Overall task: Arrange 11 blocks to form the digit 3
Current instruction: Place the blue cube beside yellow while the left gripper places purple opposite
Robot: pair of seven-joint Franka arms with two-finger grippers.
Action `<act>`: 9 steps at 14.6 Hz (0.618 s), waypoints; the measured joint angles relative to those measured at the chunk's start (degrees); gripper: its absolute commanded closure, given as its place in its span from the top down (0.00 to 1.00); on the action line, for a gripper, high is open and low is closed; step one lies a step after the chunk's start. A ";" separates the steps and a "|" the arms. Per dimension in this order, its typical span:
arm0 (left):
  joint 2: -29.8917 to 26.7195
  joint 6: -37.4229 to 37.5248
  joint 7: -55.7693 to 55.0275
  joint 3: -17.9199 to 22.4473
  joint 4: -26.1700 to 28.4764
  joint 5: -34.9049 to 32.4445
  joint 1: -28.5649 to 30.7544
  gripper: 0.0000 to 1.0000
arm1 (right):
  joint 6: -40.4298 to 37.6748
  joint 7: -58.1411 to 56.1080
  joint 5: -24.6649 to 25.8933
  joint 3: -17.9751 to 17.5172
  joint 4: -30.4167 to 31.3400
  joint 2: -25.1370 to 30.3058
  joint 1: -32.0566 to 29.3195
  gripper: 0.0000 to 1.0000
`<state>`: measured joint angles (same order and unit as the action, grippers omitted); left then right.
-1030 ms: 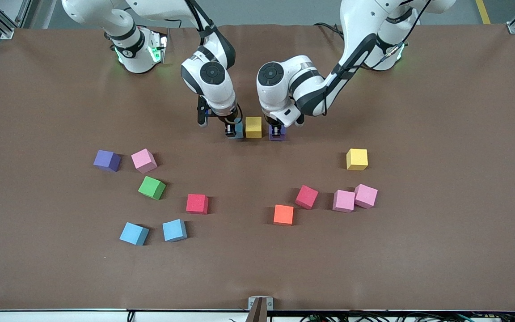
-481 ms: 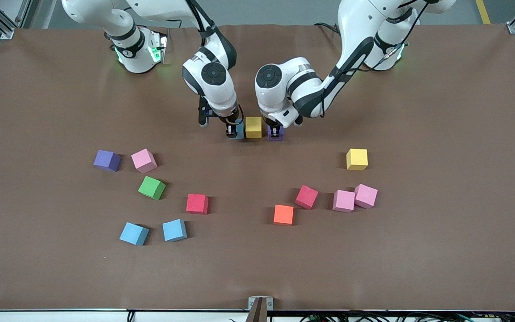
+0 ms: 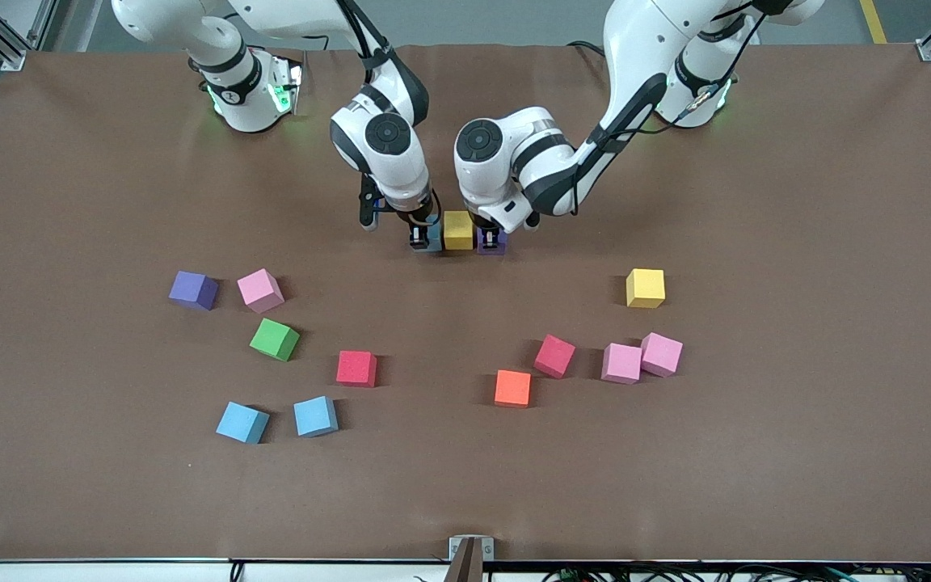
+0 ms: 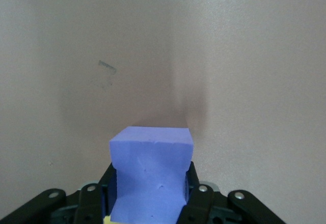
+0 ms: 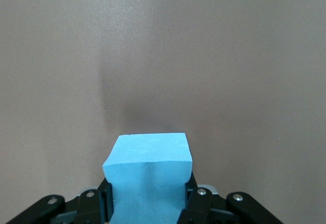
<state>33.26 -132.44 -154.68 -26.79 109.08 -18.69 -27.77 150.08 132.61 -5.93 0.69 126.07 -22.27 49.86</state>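
A yellow block [image 3: 458, 229] sits on the brown table near the arms' bases. My left gripper [image 3: 491, 239] is shut on a purple block [image 4: 151, 173] and holds it just short of the yellow block's side toward the left arm's end. My right gripper [image 3: 419, 238] is shut on a light blue block [image 5: 148, 175], set against the yellow block's other side. Loose blocks lie nearer the camera: purple [image 3: 193, 289], pink [image 3: 260, 290], green [image 3: 275, 339], red [image 3: 356, 368], two light blue [image 3: 242, 422] [image 3: 315, 415], orange [image 3: 512, 388], red [image 3: 554, 356], two pink [image 3: 621, 363] [image 3: 661, 354], yellow [image 3: 645, 288].
The brown mat [image 3: 797, 453] covers the whole table. A small metal clamp [image 3: 470, 550] sits at the table's edge nearest the camera. Both arms' bases stand along the edge farthest from the camera.
My left gripper has slid the purple block toward the yellow block, narrowing the gap until they almost touch. The right gripper has stayed in place.
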 measured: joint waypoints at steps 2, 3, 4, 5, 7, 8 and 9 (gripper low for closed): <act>0.13 0.00 -0.04 0.00 -0.25 0.00 -0.17 0.49 | 0.00 0.00 0.00 0.00 -0.25 -0.16 0.26 0.00; 0.21 0.00 -0.05 0.00 -0.37 0.00 -0.30 0.49 | 0.00 0.00 0.00 0.00 -0.32 -0.20 0.35 0.00; 0.30 0.00 -0.06 0.00 -0.51 0.00 -0.45 0.49 | 0.00 0.00 0.00 0.00 -0.37 -0.23 0.39 0.00; 0.42 0.00 -0.09 0.00 -0.66 0.00 -0.57 0.49 | 0.00 0.00 0.00 0.00 -0.41 -0.26 0.41 0.00; 0.59 0.04 -0.15 0.01 -0.85 0.00 -0.64 0.49 | -0.01 0.00 0.00 0.02 -0.43 -0.28 0.44 0.00; 0.60 0.05 -0.26 0.01 -0.88 0.00 -0.64 0.51 | -0.01 0.00 0.00 0.03 -0.43 -0.28 0.44 0.00; 0.61 0.05 -0.31 0.01 -0.89 0.00 -0.65 0.63 | -0.01 0.00 0.00 0.03 -0.43 -0.28 0.45 0.00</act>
<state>33.87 -132.39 -154.99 -26.78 108.19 -18.69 -28.41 150.08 132.62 -5.93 0.72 125.64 -22.55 50.31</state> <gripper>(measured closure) 0.458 0.476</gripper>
